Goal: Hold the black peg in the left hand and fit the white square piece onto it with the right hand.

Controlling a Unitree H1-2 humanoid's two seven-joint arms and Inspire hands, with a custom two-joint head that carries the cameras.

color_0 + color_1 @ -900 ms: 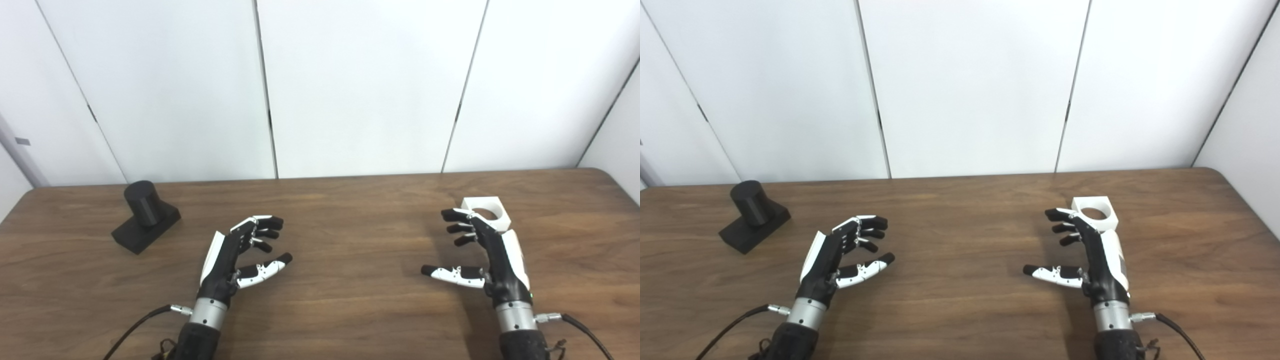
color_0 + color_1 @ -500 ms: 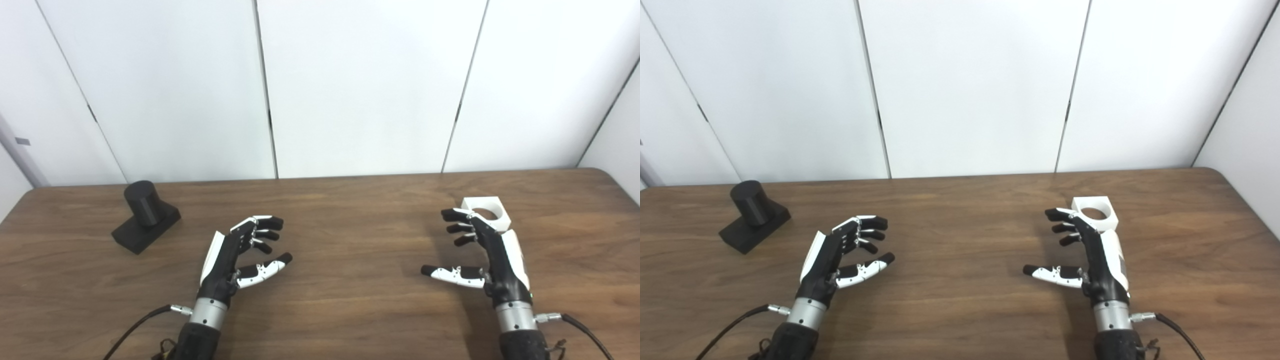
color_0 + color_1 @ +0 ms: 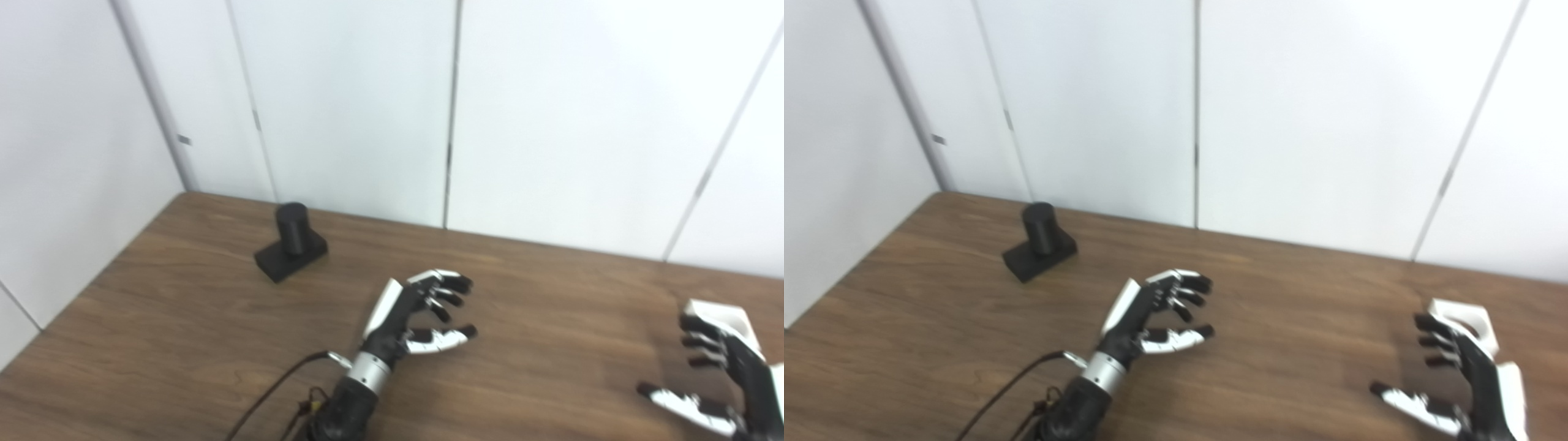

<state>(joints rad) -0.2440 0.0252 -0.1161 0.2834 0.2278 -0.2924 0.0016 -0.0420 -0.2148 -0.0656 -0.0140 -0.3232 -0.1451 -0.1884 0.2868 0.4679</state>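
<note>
The black peg [image 3: 291, 228], a short cylinder on a flat black base, stands on the brown table [image 3: 184, 306] at the far left. My left hand [image 3: 416, 312] hovers open and empty over the table's middle, well to the right of the peg and nearer me. The white square piece [image 3: 1464, 320] with a round hole lies at the right, just behind my right hand [image 3: 1458, 380]. That hand is open and empty, its fingertips close beside the piece. In the left eye view the piece [image 3: 723, 315] is partly cut off by the hand.
White wall panels [image 3: 551, 122] stand behind the table and along its left side. A black cable [image 3: 269, 392] runs from my left wrist to the bottom edge. The table's left edge [image 3: 92, 269] lies near the peg.
The whole picture has shifted: the camera has turned left and tilted, so everything sits further right in the frame. Both hands keep the same open pose; the peg and piece have not moved.
</note>
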